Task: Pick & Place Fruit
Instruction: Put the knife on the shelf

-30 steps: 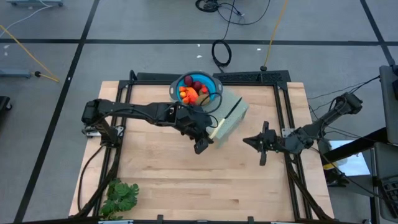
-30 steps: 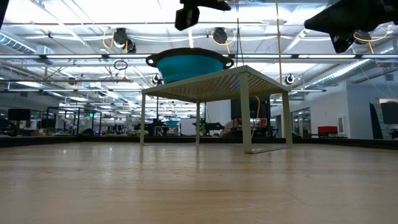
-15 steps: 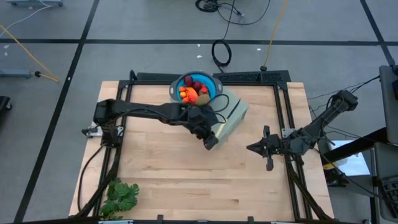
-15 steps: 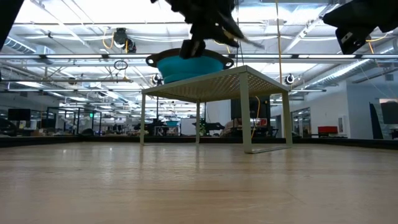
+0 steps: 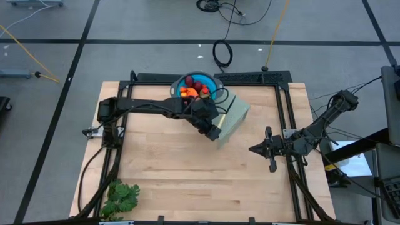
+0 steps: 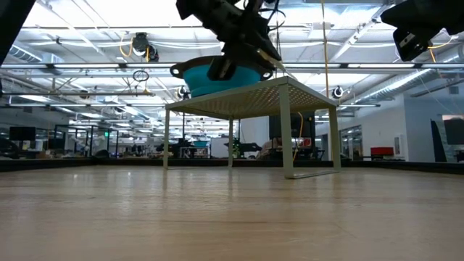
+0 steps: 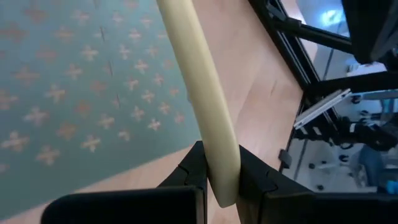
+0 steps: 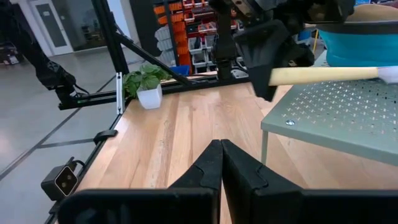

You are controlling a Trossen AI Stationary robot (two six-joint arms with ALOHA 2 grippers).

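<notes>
Over the near edge of the rack, your left pincer (image 5: 212, 130) is clamped on a pale yellow handle (image 7: 200, 106). The left wrist view shows both fingers (image 7: 194, 169) pressed against its sides. The handle stretches out above the pale green perforated rack (image 5: 237, 109). You can't make out what sits at its far end.

Just beyond the pincer on that rack sits the teal bowl (image 5: 216, 85), and the fruit (image 5: 194, 91) is inside it: dark red balls and orange pieces piled together. From the low view, the bowl stands on the rack's top, raised above the worktop (image 5: 187, 175), and your left arm reaches in front of it.

Off to the right side of the worktop, well apart from the rack, your right pincer (image 5: 257, 149) waits with its fingers pressed together, pointing toward the rack. At the near left corner lies the leafy green bunch (image 5: 120, 197).
</notes>
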